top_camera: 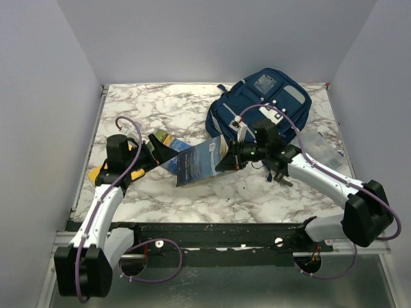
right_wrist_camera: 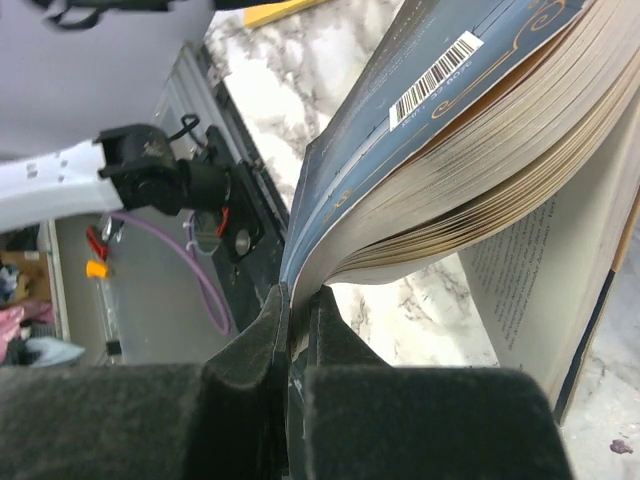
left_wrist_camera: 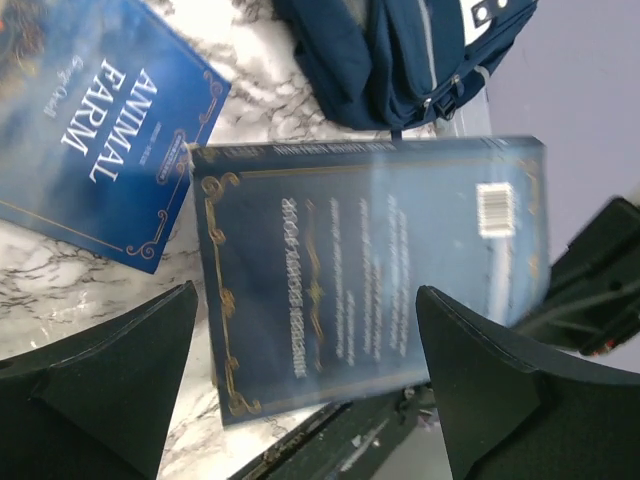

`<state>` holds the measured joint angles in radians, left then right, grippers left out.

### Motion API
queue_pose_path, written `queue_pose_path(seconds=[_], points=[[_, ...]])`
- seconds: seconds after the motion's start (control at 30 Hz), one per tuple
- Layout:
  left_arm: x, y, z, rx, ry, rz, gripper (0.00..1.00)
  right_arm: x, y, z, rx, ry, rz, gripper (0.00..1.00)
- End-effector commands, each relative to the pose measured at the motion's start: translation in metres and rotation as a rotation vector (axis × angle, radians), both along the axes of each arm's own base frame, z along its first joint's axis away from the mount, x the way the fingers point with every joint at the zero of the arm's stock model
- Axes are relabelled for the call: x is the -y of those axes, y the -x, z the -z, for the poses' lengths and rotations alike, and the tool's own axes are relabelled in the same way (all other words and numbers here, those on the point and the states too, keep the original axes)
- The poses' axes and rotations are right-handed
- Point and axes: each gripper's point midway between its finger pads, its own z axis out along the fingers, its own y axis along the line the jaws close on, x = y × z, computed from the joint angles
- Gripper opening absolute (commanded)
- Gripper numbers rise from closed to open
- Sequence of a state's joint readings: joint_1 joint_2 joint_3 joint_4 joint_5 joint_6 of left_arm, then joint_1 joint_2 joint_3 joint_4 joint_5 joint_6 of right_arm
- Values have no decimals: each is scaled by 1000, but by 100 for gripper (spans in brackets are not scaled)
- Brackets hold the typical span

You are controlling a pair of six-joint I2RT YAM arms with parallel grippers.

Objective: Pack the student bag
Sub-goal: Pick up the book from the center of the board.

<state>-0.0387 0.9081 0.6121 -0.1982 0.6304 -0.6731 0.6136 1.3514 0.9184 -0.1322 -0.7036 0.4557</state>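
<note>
The student bag [top_camera: 260, 106], navy with grey stripes and white clips, lies at the back right of the table; part of it shows in the left wrist view [left_wrist_camera: 400, 50]. My right gripper [top_camera: 223, 162] is shut on the back cover of a blue paperback [top_camera: 198, 163], holding it tilted above the table with its pages hanging open [right_wrist_camera: 470, 130]; the jaws [right_wrist_camera: 300, 300] pinch the cover edge and some pages. My left gripper [left_wrist_camera: 305, 370] is open and empty, just left of this book [left_wrist_camera: 370, 270]. A second blue book titled Animal Farm [left_wrist_camera: 100, 130] lies flat on the table.
A yellow and green item [top_camera: 160, 138] lies by the left gripper, and more yellow items [top_camera: 96, 172] lie under the left arm. A clear plastic item [top_camera: 321, 151] lies right of the bag. The table's black front rail [top_camera: 212, 231] runs below.
</note>
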Motion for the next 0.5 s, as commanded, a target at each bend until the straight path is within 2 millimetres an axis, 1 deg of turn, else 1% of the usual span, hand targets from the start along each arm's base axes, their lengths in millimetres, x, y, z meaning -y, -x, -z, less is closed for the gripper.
queue_pose_path(seconds=[0.0,0.07,0.13,0.2,0.27,0.33,0.37,0.47], points=[[14,-17,10,-64,149,72,92,-2,25,-33,125,-123,-151,0],[17,-21,9,-88,168,102,90,-1,29,-35,134,-127,-171,0],[17,-23,3,-75,167,99,88,1,33,-34,136,-121,-189,0],[12,-25,-6,-35,126,75,87,1,34,-33,139,-116,-200,0],[11,-25,-16,18,36,83,86,2,37,-32,144,-118,-222,0],[17,-21,-25,74,-73,142,86,2,41,-33,157,-131,-255,1],[22,-18,-27,95,-120,185,85,2,43,-34,164,-136,-273,0],[41,-17,-37,212,-223,289,86,4,46,-32,200,-123,-310,0]])
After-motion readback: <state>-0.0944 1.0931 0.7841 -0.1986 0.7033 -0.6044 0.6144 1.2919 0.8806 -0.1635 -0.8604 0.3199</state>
